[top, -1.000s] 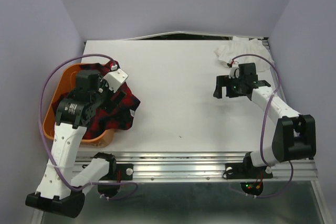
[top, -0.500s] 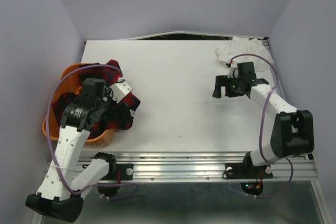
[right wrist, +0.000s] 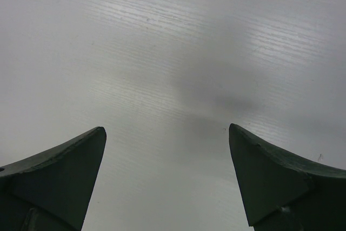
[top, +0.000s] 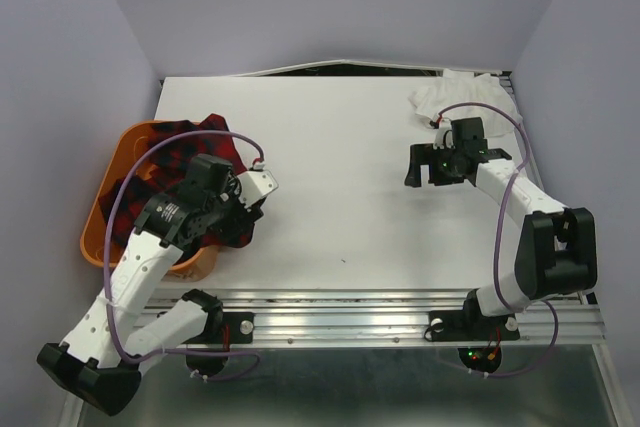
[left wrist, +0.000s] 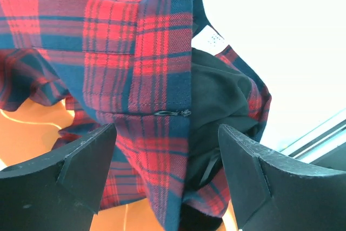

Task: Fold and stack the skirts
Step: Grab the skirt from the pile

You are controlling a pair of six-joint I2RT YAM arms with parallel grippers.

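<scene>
A red and navy plaid skirt [top: 200, 135] with a black lining is bunched in the orange basket [top: 92, 232] at the left and spills over its right rim onto the table. My left gripper [top: 238, 219] hangs over that spilled edge. In the left wrist view it [left wrist: 166, 133] is open wide, with the skirt's zip seam [left wrist: 140, 52] between and beyond its fingers. My right gripper [top: 420, 169] is open and empty over bare table at the right; the right wrist view shows it [right wrist: 167, 131] with only white tabletop [right wrist: 173, 52] below.
A crumpled white cloth [top: 465, 92] lies at the table's back right corner, just behind the right arm. The basket's orange floor [left wrist: 32, 139] shows under the skirt. A metal rail [top: 340, 307] runs along the table's near edge.
My left arm has swung right and toward the near edge, lowering over the skirt's spilled edge. The skirt still spills over the basket's right rim. The right arm has hardly moved.
</scene>
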